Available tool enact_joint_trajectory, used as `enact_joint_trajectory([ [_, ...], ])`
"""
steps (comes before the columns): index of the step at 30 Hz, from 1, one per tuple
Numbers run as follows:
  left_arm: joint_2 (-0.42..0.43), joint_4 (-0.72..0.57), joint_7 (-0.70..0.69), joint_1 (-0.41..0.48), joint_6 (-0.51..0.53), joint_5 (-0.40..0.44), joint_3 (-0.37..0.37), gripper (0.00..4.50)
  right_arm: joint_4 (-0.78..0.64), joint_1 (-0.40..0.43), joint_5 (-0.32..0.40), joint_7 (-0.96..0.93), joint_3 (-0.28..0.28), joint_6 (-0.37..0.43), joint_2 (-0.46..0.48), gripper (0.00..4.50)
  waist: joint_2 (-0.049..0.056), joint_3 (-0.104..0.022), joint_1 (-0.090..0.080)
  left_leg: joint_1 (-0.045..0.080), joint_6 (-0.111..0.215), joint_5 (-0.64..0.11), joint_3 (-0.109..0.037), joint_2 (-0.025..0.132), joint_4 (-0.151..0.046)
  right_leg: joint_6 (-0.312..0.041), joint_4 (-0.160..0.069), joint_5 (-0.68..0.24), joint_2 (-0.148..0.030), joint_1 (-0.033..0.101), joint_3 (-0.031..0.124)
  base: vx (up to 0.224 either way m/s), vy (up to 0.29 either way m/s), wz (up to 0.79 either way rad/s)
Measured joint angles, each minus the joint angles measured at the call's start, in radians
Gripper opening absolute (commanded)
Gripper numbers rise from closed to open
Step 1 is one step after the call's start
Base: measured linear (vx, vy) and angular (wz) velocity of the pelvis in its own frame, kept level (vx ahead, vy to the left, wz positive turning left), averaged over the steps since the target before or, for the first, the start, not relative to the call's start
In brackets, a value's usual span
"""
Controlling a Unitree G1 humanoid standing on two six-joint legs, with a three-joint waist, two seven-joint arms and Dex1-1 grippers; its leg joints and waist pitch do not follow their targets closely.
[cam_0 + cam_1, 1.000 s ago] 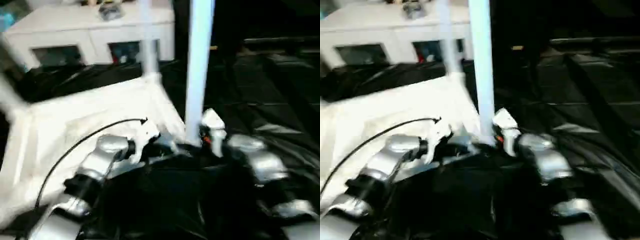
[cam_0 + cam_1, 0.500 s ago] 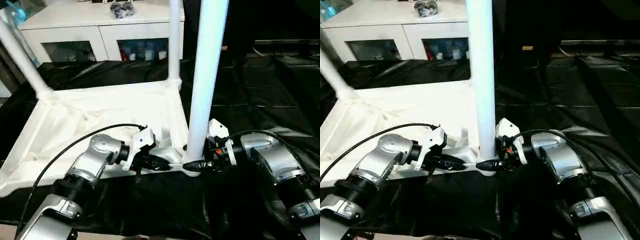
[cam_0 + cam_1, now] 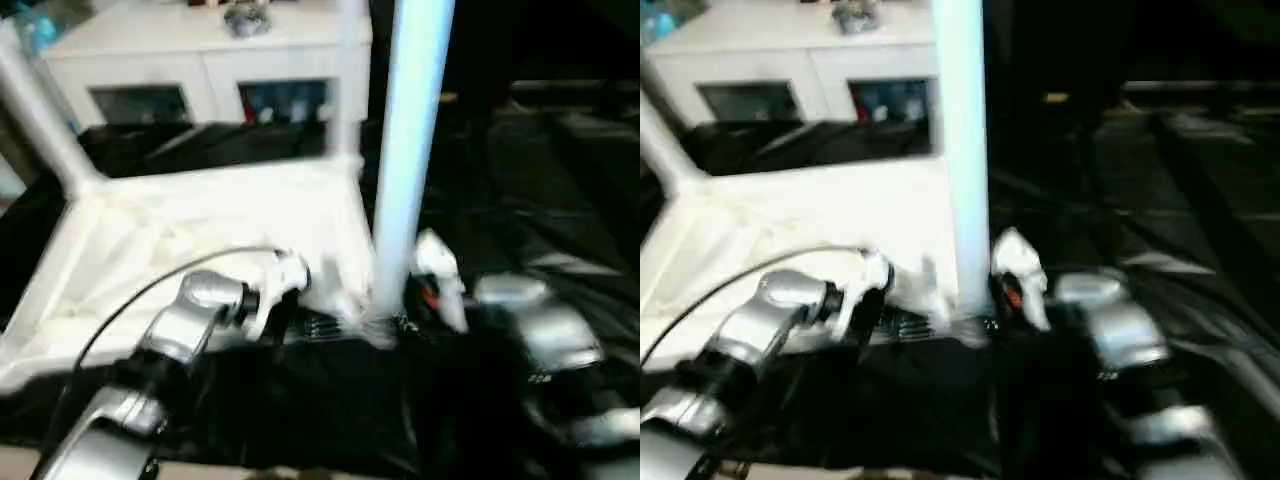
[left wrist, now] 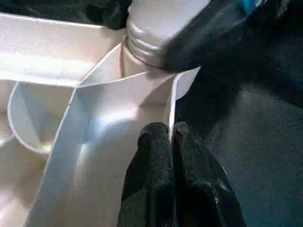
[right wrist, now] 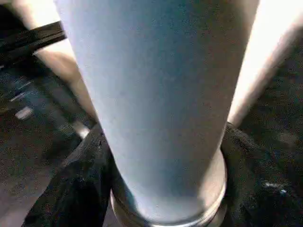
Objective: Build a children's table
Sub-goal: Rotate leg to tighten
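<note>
Right pincer (image 5: 161, 189) has narrowed around leg (image 3: 405, 170).

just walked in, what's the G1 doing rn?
Building a children's table. The tabletop lies underside up on black sheeting, with legs standing in its far corners. The left hand, shut, pinches the tabletop's near rim beside a corner socket. The right hand is wrapped around the base of the near leg, which stands upright in that socket.

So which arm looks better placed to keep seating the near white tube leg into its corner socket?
Right. The right gripper has its fingers either side of the near white tube leg at its base, while the left gripper is pinched shut on the white plastic tabletop's rim, steadying it.
</note>
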Motion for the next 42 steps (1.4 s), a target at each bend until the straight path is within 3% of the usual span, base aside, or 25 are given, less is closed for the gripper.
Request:
enact_joint_trajectory([
  [6,-0.077,0.042,0.163,-0.035,0.053,0.017,0.026,0.00,0.065,-0.040,-0.039,-0.271,-0.055,0.010,0.111,2.70,0.000,-0.001,-0.011,0.005,0.000,0.000,0.000,0.000,-0.001,0.000,0.000,0.001,0.000,0.004,0.000,0.000,0.000,0.00],
  [9,-0.092,0.051,0.191,-0.036,0.052,0.030,0.037,0.00,0.105,-0.051,-0.071,-0.325,-0.055,-0.036,0.136,2.70,0.000,-0.001,-0.012,0.011,0.000,0.000,0.000,-0.001,-0.005,0.000,-0.004,0.001,0.000,0.010,0.000,0.000,0.000,0.00],
  [10,-0.093,0.052,0.192,-0.036,0.052,0.030,0.037,0.00,0.112,-0.051,-0.073,-0.327,-0.055,-0.049,0.138,3.05,0.000,-0.001,-0.012,0.013,0.000,0.000,0.000,-0.001,-0.007,0.000,-0.007,0.001,0.000,0.012,0.000,0.000,0.000,0.00],
  [11,-0.093,0.052,0.190,-0.036,0.052,0.030,0.036,0.00,0.115,-0.051,-0.068,-0.324,-0.056,-0.057,0.138,3.05,0.000,-0.001,-0.013,0.014,0.000,0.000,0.000,-0.001,-0.009,0.000,-0.009,0.001,0.000,0.013,-0.001,0.000,0.000,0.00],
  [17,-0.069,0.013,0.119,-0.016,0.040,0.029,0.025,0.00,0.091,-0.050,-0.038,-0.184,-0.060,-0.031,0.100,3.74,-0.001,0.000,-0.017,0.011,0.000,0.000,0.000,-0.002,-0.010,0.000,-0.011,0.001,0.000,0.012,-0.001,0.000,0.000,0.00],
  [24,-0.011,-0.044,-0.062,0.011,-0.006,-0.002,-0.015,0.00,-0.015,-0.008,0.010,0.178,0.014,-0.026,-0.070,3.74,0.001,-0.001,0.022,-0.007,0.009,0.003,-0.001,0.000,-0.010,0.002,-0.008,-0.002,0.000,-0.004,-0.002,0.000,0.000,0.00],
  [30,0.033,-0.068,-0.190,0.027,-0.017,-0.014,-0.037,0.00,-0.060,0.009,0.045,0.373,0.057,-0.005,-0.146,3.74,0.000,0.000,0.028,-0.009,0.010,0.004,-0.001,0.000,-0.003,0.002,-0.006,-0.001,0.000,-0.005,-0.001,0.000,0.000,0.00],
  [36,0.077,-0.075,-0.285,0.032,-0.017,-0.031,-0.060,0.00,-0.103,0.010,0.046,0.480,0.105,0.012,-0.201,3.00,-0.002,0.001,0.030,-0.009,0.011,0.005,0.000,0.000,-0.002,0.001,-0.005,0.000,-0.001,-0.002,-0.001,0.000,0.000,0.00],
  [42,0.087,-0.085,-0.313,0.038,-0.017,-0.031,-0.062,0.00,-0.140,0.028,0.046,0.489,0.117,0.024,-0.204,2.77,-0.002,0.001,0.031,-0.010,0.011,0.005,0.001,0.000,-0.002,0.001,-0.006,0.000,-0.001,-0.002,-0.001,0.000,0.000,0.00],
])
